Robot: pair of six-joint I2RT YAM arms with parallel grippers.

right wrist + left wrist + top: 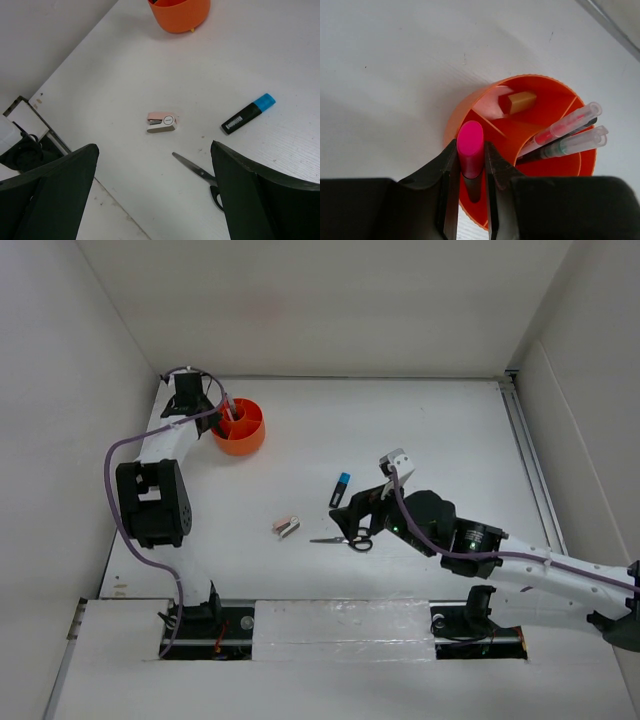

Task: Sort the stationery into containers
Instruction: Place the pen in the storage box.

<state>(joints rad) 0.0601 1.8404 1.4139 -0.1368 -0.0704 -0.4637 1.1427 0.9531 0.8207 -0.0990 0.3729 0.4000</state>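
Note:
My left gripper (pixel 470 165) is shut on the pink-capped highlighter (pixel 470 145) and holds it over the orange tub (pixel 525 170), which also shows at the back left in the top view (pixel 240 430). The tub holds the tan eraser (pixel 521 101), the red pen (pixel 565 125) and the slim black-white pen (pixel 570 144). My right gripper (pixel 155 165) is open above the table, over the scissors (pixel 200 175). The stapler (pixel 162 122) and the blue-capped highlighter (pixel 248 113) lie on the table beyond it. In the top view they are the stapler (pixel 287 527), scissors (pixel 345 539) and blue-capped highlighter (pixel 341 489).
White walls close in the table on the left, back and right. A metal rail (pixel 528 460) runs along the right side. The table's near edge (pixel 75 155) and a cable mount lie at the left of the right wrist view.

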